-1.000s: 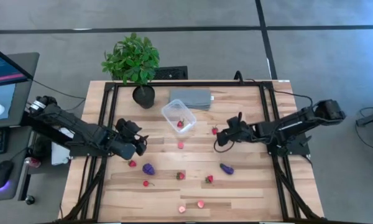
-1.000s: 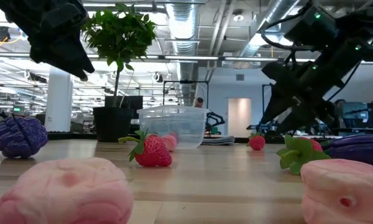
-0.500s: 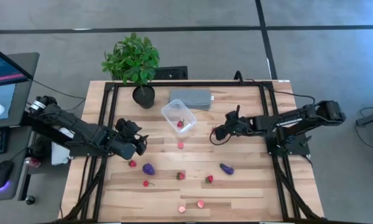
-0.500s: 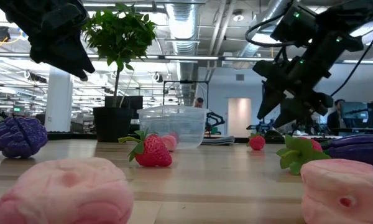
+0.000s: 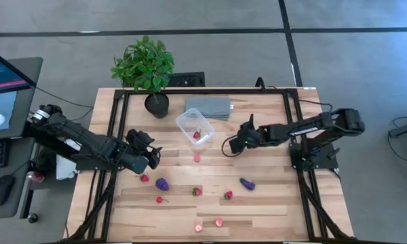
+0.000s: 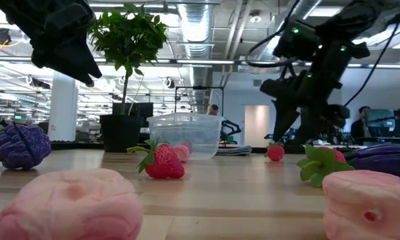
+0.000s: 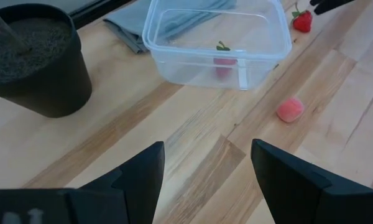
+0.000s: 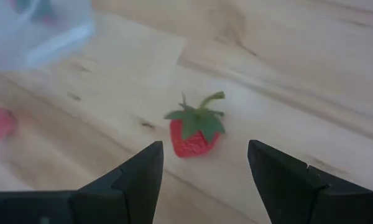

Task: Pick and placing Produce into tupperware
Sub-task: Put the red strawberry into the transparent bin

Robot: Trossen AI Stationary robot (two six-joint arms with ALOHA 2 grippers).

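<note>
The clear tupperware stands at the table's far middle with one red strawberry in it. My right gripper hangs open just right of it, slanting down over a loose strawberry that lies on the wood between and beyond its fingertips, untouched. My left gripper waits open above the table's left part, facing the tupperware. Other produce lies loose: a pink piece, a purple one, a dark eggplant-like one and several red ones near the front.
A potted plant stands at the far left, its dark pot close to the tupperware. A grey slab lies behind the tupperware. Two pale pink pieces sit at the near edge. Black frame rails run along both table sides.
My right gripper has gone toward the table's left, toward the tupperware, and has tipped further downward; it now stands over the loose strawberry. Its fingers have stayed apart.
</note>
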